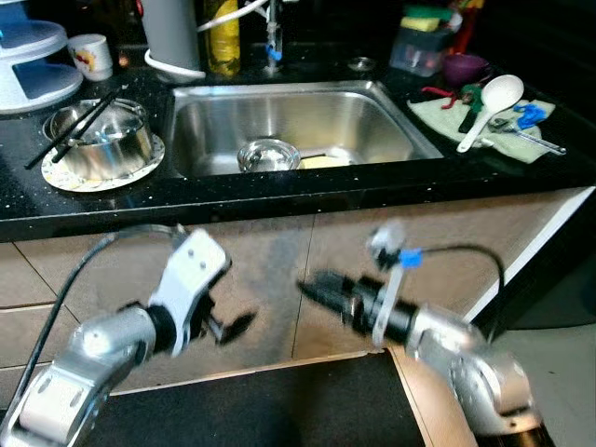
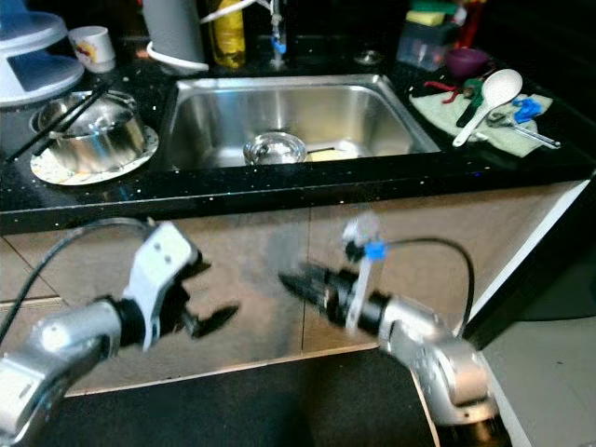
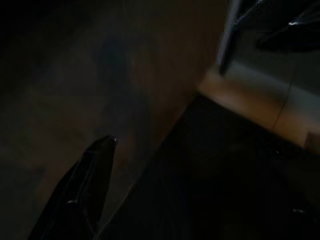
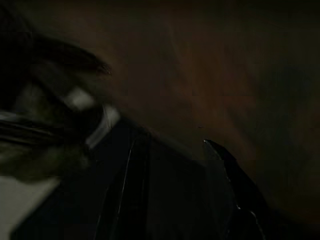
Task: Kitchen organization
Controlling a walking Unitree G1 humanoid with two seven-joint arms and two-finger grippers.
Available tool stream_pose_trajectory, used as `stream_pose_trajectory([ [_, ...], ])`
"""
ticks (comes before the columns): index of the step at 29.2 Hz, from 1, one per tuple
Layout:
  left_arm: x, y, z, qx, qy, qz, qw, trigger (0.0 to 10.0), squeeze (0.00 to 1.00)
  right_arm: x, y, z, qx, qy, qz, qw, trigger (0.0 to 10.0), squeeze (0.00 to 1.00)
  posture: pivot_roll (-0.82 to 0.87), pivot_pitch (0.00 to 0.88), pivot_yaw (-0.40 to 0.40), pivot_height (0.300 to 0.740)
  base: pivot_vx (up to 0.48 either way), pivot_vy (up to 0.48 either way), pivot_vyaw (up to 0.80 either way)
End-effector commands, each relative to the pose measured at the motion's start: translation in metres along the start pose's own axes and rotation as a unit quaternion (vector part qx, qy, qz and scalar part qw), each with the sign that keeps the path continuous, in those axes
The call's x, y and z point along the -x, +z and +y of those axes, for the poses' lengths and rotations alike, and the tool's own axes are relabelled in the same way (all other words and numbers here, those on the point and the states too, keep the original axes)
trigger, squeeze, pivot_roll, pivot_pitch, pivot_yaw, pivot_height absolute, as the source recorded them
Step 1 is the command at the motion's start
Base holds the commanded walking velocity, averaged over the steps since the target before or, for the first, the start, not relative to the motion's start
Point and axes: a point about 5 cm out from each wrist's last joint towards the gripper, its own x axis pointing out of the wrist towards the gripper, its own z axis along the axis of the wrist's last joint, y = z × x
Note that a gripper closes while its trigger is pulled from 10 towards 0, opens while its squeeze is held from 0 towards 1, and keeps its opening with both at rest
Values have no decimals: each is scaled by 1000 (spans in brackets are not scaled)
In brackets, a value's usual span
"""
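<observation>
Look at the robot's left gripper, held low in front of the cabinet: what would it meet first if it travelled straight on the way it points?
Probably the right gripper. The left gripper points sideways toward it, along the beige cabinet front below the black countertop. Depth is unclear, so it might pass by.

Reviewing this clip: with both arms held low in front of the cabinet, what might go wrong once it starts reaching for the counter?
1. Both grippers, left and right, hang below the counter edge; lifting straight up might hit it.
2. Chopsticks lie loosely across the steel pot, so a nudge would likely knock them off.
3. The white spoon lies on a cloth near the counter's front, so it might slide off.
</observation>
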Motion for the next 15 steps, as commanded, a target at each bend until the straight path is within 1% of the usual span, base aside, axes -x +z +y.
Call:
stream_pose_trajectory([
  [1, -11, -44, -7, 6, 53, 106, 993, 10000, 0, 0, -41, -22, -7, -108, 65, 992, 10000, 0, 5, 190, -52, 740, 0, 0, 0],
  [2, -11, -44, -7, 6, 53, 106, 993, 10000, 0, 0, -41, -22, -7, -108, 65, 992, 10000, 0, 5, 190, -52, 740, 0, 0, 0],
  [3, -17, -60, -12, 8, 81, 137, 987, 10000, 0, 1, -58, -31, -16, -160, 82, 984, 10000, 0, 5, 190, -52, 740, 0, 0, 0],
  [4, -17, -60, -12, 8, 81, 137, 987, 10000, 0, 1, -58, -31, -16, -160, 82, 984, 10000, 0, 5, 190, -52, 740, 0, 0, 0],
  [5, -27, -78, -21, 7, 102, 144, 984, 10000, 0, 2, -79, -40, -35, -226, 88, 969, 10000, 0, 4, 185, -54, 740, 0, 0, 0],
  [6, -35, -91, -29, 21, 120, 139, 983, 10000, 0, 4, -99, -44, -53, -277, 94, 955, 10000, 0, 5, 178, -55, 740, 0, 0, 0],
  [7, -35, -91, -29, 21, 120, 139, 983, 10000, 0, 4, -99, -44, -53, -277, 94, 955, 10000, 0, 5, 178, -55, 740, 0, 0, 0],
  [8, -43, -107, -32, 59, 153, 129, 978, 10000, 0, 5, -117, -45, -73, -313, 91, 943, 10000, 0, 4, 171, -57, 740, 0, 0, 0],
  [9, -47, -122, -35, 97, 182, 129, 970, 10000, 0, 6, -132, -43, -90, -342, 95, 930, 10000, 0, -1, 167, -52, 740, 0, 0, 0],
  [10, -49, -134, -37, 127, 204, 136, 961, 10000, 0, 7, -144, -40, -102, -358, 106, 922, 10000, 0, -1, 167, -52, 740, 0, 0, 0],
  [11, -48, -146, -38, 148, 220, 149, 952, 10000, 0, 7, -153, -37, -108, -362, 116, 919, 10000, 0, -6, 162, -46, 740, 0, 0, 0],
  [12, -48, -152, -38, 157, 227, 158, 948, 10000, 0, 7, -157, -35, -109, -362, 122, 918, 10000, 0, -6, 162, -46, 740, 0, 0, 0],
  [13, -48, -152, -38, 157, 227, 158, 948, 10000, 0, 7, -157, -35, -109, -362, 122, 918, 10000, 0, -6, 162, -46, 740, 0, 0, 0],
  [14, -43, -166, -39, 188, 243, 180, 934, 10000, 0, 7, -168, -28, -127, -358, 132, 916, 10000, 0, -10, 154, -39, 740, 0, 0, 0],
  [15, -43, -166, -39, 188, 243, 180, 934, 10000, 0, 7, -168, -28, -127, -358, 132, 916, 10000, 0, -10, 154, -39, 740, 0, 0, 0],
])
